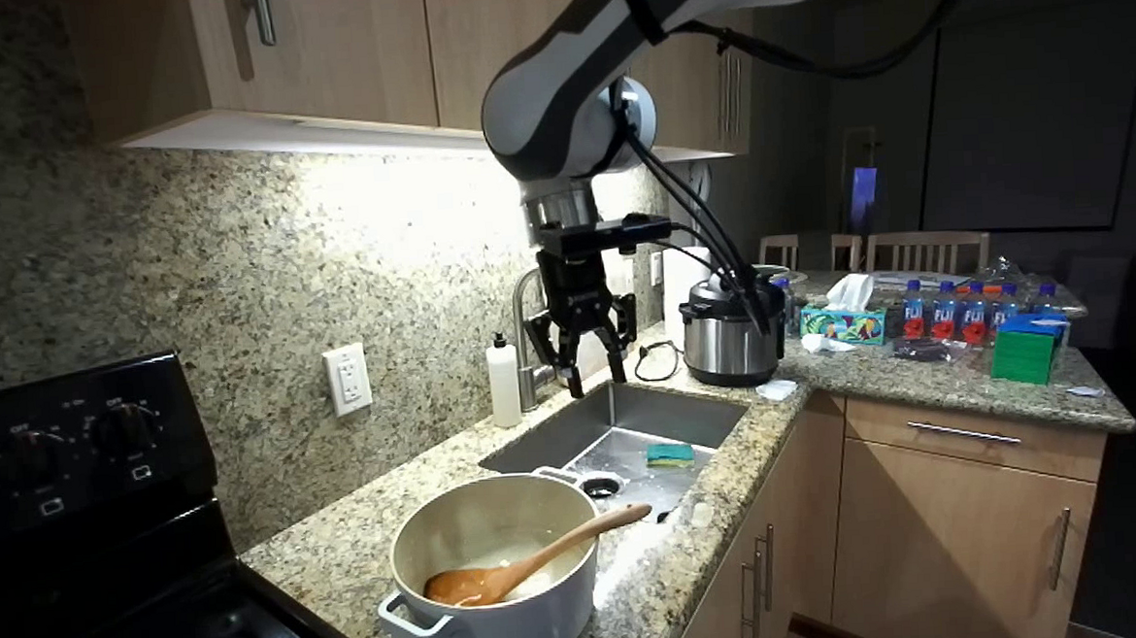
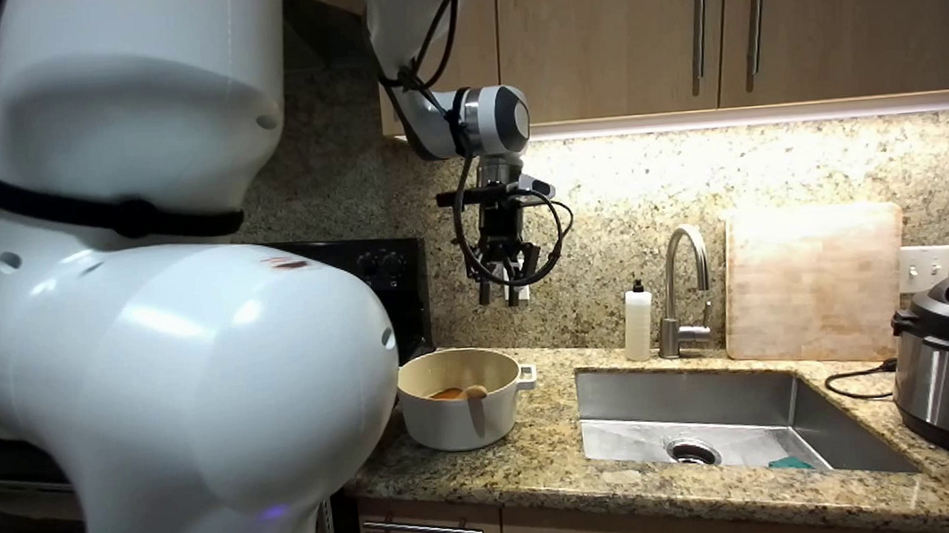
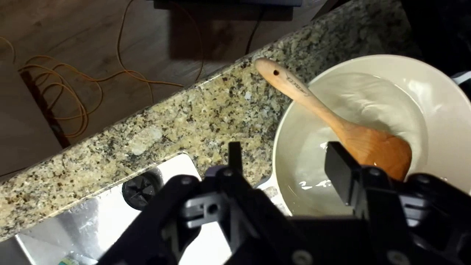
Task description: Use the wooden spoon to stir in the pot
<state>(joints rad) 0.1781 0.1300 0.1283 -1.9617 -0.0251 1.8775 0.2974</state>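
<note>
Fingers (image 3: 340,173) spread, wooden spoon (image 3: 340,127) up for grabs

Nothing between them; the gripper (image 1: 596,380) hangs higher than the pot (image 1: 531,629). Wrist view, right side: wooden spoon leaning in the pot, handle over the rim. Reaching stage, I'd judge, stirring not begun; next, straddle that handle, lower, pinch. Smooth orange-brown wood, broad bowl, glossy round cream walls, clear liquid (image 3: 311,160) glinting, speckled stone counter (image 3: 220,110).

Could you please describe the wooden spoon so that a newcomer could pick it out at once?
On the granite counter, between the black stove and the metal sink, stands a round, cream-white pot. The wooden spoon leans in it, handle jutting out; its orange-brown colour stands out against the pale pot around it.
</note>
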